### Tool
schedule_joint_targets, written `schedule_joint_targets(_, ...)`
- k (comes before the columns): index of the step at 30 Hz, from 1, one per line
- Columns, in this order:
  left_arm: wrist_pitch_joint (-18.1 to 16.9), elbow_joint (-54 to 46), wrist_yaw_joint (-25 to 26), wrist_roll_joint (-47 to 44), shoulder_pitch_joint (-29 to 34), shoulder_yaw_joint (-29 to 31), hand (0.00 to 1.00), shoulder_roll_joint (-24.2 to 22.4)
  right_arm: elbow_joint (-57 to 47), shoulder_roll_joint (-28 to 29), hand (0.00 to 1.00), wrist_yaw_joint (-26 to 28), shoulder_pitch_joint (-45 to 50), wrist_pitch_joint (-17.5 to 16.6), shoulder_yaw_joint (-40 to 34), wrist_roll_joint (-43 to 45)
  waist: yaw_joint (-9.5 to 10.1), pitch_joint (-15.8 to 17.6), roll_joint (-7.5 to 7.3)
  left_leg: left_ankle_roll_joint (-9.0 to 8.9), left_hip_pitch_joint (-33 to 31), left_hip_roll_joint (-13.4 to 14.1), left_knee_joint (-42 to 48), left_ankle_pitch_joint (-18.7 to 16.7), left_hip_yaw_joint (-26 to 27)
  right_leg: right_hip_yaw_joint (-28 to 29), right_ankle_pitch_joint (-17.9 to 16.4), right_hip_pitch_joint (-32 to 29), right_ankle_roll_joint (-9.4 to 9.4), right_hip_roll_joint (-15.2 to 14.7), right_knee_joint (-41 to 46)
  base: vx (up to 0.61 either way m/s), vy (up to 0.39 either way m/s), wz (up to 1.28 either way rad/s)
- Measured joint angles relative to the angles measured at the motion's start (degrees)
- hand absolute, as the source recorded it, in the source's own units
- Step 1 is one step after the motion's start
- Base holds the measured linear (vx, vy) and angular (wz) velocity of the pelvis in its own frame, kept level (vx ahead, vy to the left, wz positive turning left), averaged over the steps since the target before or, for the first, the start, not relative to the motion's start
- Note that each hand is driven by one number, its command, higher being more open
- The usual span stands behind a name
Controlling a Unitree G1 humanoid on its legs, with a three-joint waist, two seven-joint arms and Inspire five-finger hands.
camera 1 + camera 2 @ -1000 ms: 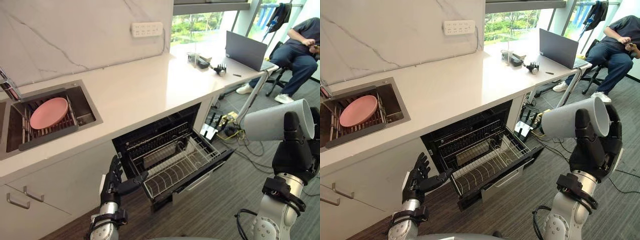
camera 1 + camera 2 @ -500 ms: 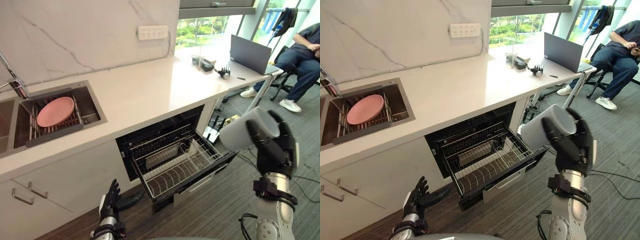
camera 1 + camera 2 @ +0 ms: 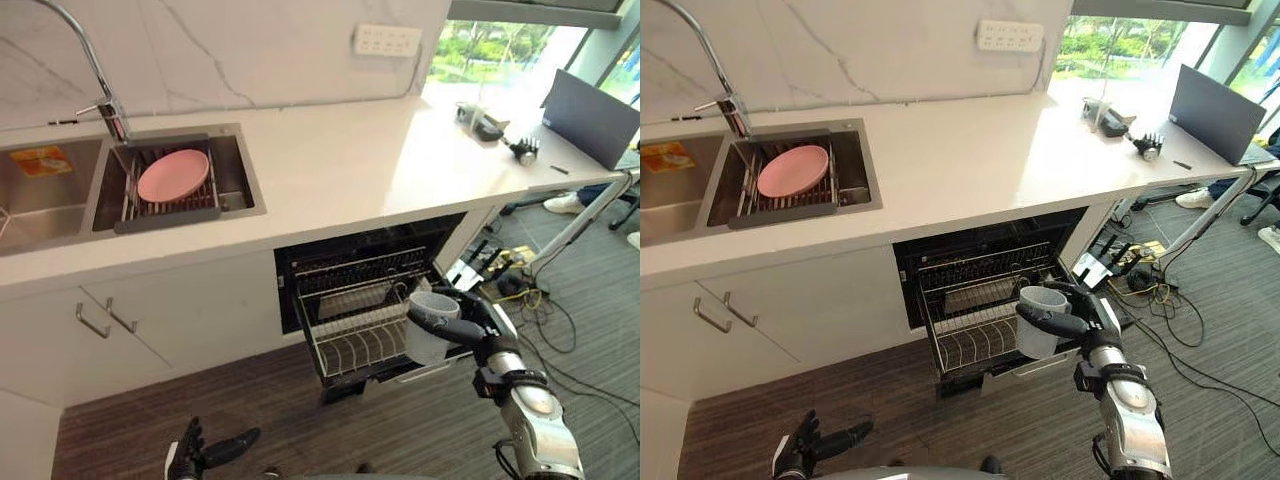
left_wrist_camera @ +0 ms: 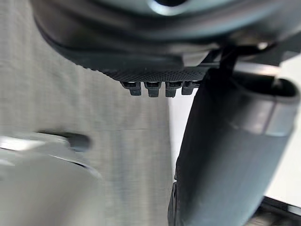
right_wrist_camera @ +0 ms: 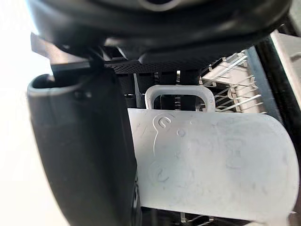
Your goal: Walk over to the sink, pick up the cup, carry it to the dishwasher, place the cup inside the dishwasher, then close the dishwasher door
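My right hand is shut on a pale grey cup with a handle. The cup stands upright, mouth up, just above the front right corner of the pulled-out lower rack of the open dishwasher. In the right wrist view the thumb presses on the cup's side and the rack wires show behind. My left hand hangs low near the floor at the bottom left, fingers relaxed and holding nothing.
A sink with a pink plate on a drying rack sits left on the white counter. A tap rises behind it. A laptop and small items lie at the counter's right end. Cables trail on the floor.
The right hand has lowered the cup from chest height down to the dishwasher's lower rack and turned it upright. The camera has shifted, showing more of the sink. The left hand dropped lower.
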Motion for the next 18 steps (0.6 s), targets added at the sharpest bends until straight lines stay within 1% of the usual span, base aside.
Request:
schedule_joint_targets(1, 0.1, 0.5, -1.0, 0.0, -0.5, 0.0, 1.00, 0.5, 1.6, -0.5, 0.00, -0.8, -1.3, 0.1, 0.7, 0.0, 0.15, 0.8, -0.23, 0.02, -1.0, 0.3, 1.3, -0.5, -0.6, -0.4, 0.0, -0.2, 0.03, 0.0, 0.4, -0.05, -0.007, 0.30)
schedule_joint_targets(3, 0.4, 0.9, -2.9, 0.0, -1.5, -0.1, 1.00, 1.9, 5.8, -2.0, 0.00, -2.6, -4.7, 0.3, 3.3, 0.1, 1.04, 2.9, -0.69, -0.07, -4.6, 1.1, 7.0, -2.8, -2.3, -1.6, 0.0, -1.0, 0.08, 0.5, 1.7, -0.09, 0.005, 0.32)
schedule_joint_targets(4, 0.5, 0.9, -3.2, 0.0, -1.8, -0.1, 1.00, 2.2, 6.4, -2.4, 0.00, -3.1, -5.3, 0.4, 3.9, 0.1, 1.51, 3.4, -0.69, -0.16, -5.6, 1.4, 8.5, -3.6, -2.7, -1.7, 0.0, -1.3, 0.10, 0.7, 2.2, -0.12, 0.017, 0.24)
schedule_joint_targets(6, 1.0, 0.7, -3.4, -0.1, -3.4, 0.0, 1.00, 3.4, 8.6, -3.7, 0.00, -4.6, -8.0, 0.7, 6.5, 0.3, 2.91, 4.9, -0.76, -0.32, -9.9, 2.5, 14.3, -6.3, -4.8, -2.9, 0.1, -2.4, 0.16, 1.8, 3.3, -0.12, 0.014, 0.29)
schedule_joint_targets(8, 1.5, 0.6, -3.4, -0.2, -4.2, 0.0, 1.00, 4.2, 10.3, -4.3, 0.00, -5.4, -10.5, 0.7, 8.1, 0.6, 3.77, 6.2, -0.82, -0.19, -11.9, 3.2, 17.0, -7.3, -5.7, -3.1, 0.3, -3.0, 0.32, 2.6, 3.8, -0.12, 0.007, 0.21)
schedule_joint_targets(10, 2.0, -0.7, -3.4, -0.2, -5.3, 0.1, 1.00, 5.1, 12.1, -5.0, 0.00, -6.2, -14.2, 0.8, 9.3, 1.4, 4.94, 8.0, -1.10, -0.20, -14.1, 3.4, 19.3, -7.6, -7.5, -3.7, 0.5, -3.4, 0.17, 3.1, 3.8, -0.12, 0.013, 0.27)
schedule_joint_targets(13, 2.0, -1.7, -3.4, -0.2, -6.2, 0.0, 1.00, 5.3, 13.9, -5.8, 0.00, -6.5, -18.8, 0.8, 9.4, 3.5, 6.52, 9.3, -1.22, -0.21, -16.2, 3.6, 20.9, -7.6, -8.5, -4.7, 0.9, -4.2, -0.33, 3.5, 3.8, -0.08, -0.001, 0.15)
schedule_joint_targets(17, 2.1, -2.7, -3.3, -0.5, -7.4, -0.1, 1.00, 5.4, 14.8, -6.8, 0.00, -6.8, -23.2, 0.8, 10.4, 4.0, 7.24, 11.1, -1.17, -0.30, -18.3, 3.6, 22.3, -7.6, -10.2, -6.1, 1.0, -4.9, -0.50, 3.7, 3.7, -0.06, 0.005, 0.17)
schedule_joint_targets(18, 2.1, -3.9, -3.3, -0.6, -7.8, -0.3, 1.00, 5.4, 14.8, -6.9, 0.00, -7.0, -24.1, 0.8, 10.4, 5.0, 8.12, 11.8, -1.29, -0.40, -18.8, 3.8, 22.5, -7.5, -10.3, -6.3, 1.0, -5.2, -0.60, 3.9, 3.7, -0.04, -0.016, 0.06)
